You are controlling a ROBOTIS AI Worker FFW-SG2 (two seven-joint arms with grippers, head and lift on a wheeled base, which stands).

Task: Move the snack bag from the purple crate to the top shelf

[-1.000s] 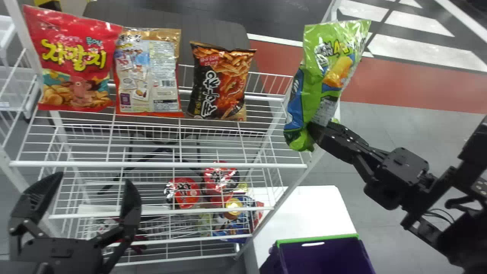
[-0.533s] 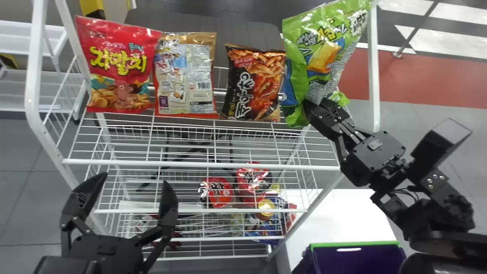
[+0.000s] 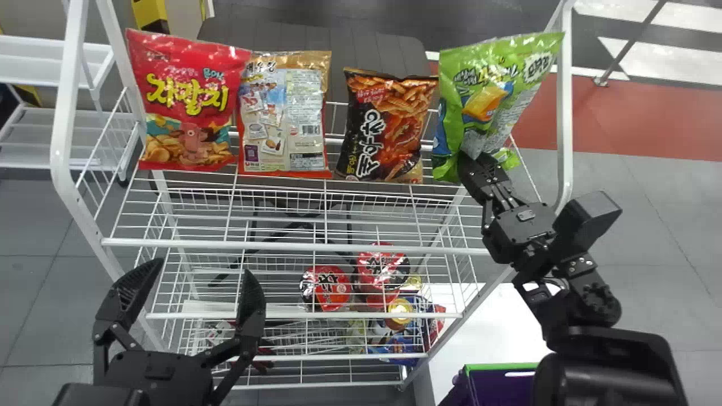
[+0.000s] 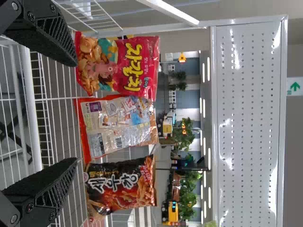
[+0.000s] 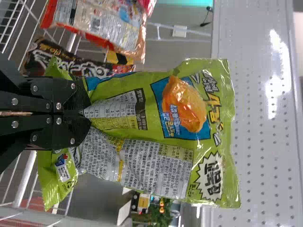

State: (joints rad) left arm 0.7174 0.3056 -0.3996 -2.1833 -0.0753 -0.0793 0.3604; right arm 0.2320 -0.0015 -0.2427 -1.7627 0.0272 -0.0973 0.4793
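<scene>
We had brought the shiny green snack bag [image 3: 479, 107] in from over the right side of the white wire top shelf [image 3: 293, 247], and it had since come down a little and turned its front more toward us. The right gripper [image 3: 474, 163] was squeezed tight on the low part of the bag, so the bag stood up above it, leaning a bit. That meant the lift out of the purple plastic crate with a green rim [image 3: 485, 367], far below the gripper on our side, was done. We judged that only the setting down and letting go were left.

The black snack bag with orange snacks on it [image 3: 389, 135] was just left of the gripper. We could not tell if the two bags touched. On the gripper's right, the white metal side bar [image 3: 565, 124] ran near the green bag's top corner, so a swing that way could bump it. The most room seemed to be on our side of the gripper, toward the front rail. We thought a small, straight push down would be safest.

The left gripper [image 3: 204, 268] waited wide apart, well to the left.
</scene>
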